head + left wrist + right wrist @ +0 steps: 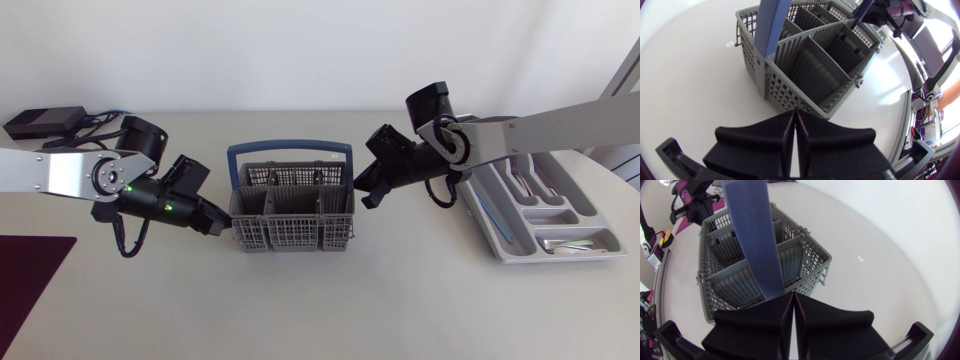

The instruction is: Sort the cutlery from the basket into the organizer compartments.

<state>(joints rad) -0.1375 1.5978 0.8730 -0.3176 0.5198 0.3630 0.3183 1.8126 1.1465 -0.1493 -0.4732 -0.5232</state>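
Observation:
The grey cutlery basket [290, 215] with a blue handle [290, 150] stands mid-table; its compartments look empty in both wrist views. My left gripper [222, 228] is shut with nothing in it, its tips right at the basket's near left corner [795, 102]. My right gripper [365, 192] is also shut and empty, just off the basket's right side. In the right wrist view the shut fingers [805, 320] point at the basket wall [810, 275] under the blue handle [752, 235]. The grey organizer [590, 215] lies at the right with cutlery [568, 243] in its compartments.
A black box [42, 122] with cables sits at the back left. A dark maroon mat [30, 290] covers the front left corner. The organizer lies under my right arm's forearm [540, 130].

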